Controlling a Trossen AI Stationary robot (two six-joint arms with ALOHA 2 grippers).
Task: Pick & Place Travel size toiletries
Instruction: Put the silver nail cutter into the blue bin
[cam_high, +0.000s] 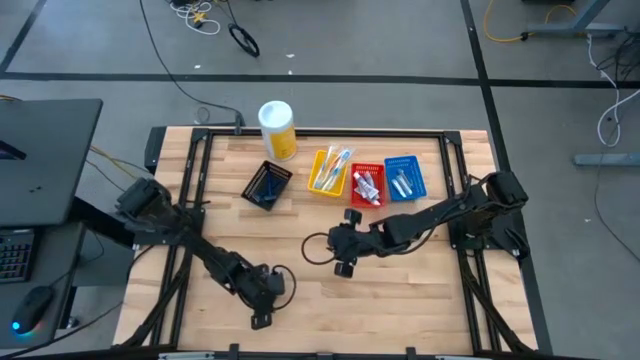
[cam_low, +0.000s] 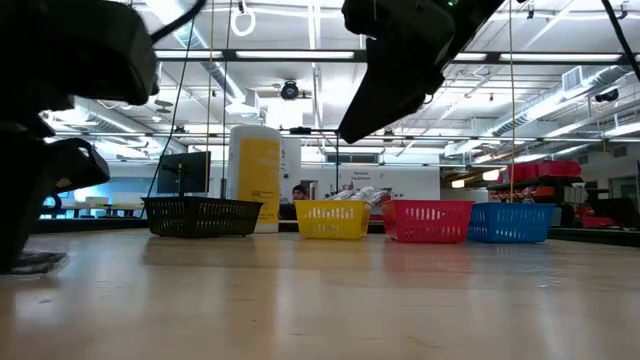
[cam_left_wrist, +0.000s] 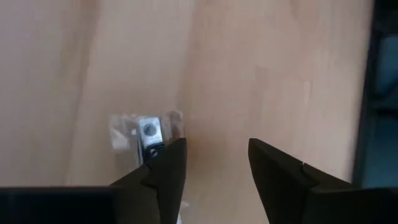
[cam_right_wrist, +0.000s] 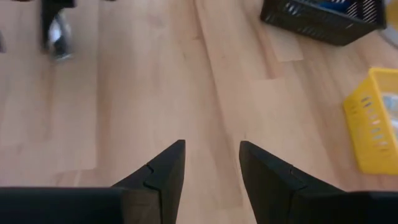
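My left gripper (cam_high: 262, 318) is open and low over the table's near part. A small clear-wrapped item (cam_left_wrist: 146, 129) lies flat on the wood just outside one finger (cam_left_wrist: 168, 158), not between the two. My right gripper (cam_high: 345, 268) is open and empty, raised above the table's middle (cam_right_wrist: 211, 146). Toiletries lie in four small trays at the far side: dark razors in the black tray (cam_high: 267, 185), toothbrushes in the yellow tray (cam_high: 330, 172), tubes in the red tray (cam_high: 366, 186), and white items in the blue tray (cam_high: 404, 178). My left gripper points down at the table, and one fingertip (cam_left_wrist: 168, 158) overlaps the near edge of the clear-wrapped item (cam_left_wrist: 149, 142). I cannot tell whether it touches the item. The item lies flat on the table.
A tall yellow canister with a white lid (cam_high: 278, 130) stands beyond the black tray. Dark frame rails (cam_high: 455, 200) run along the table's sides. Bare wood (cam_high: 400, 290) lies between the two grippers and toward the near right.
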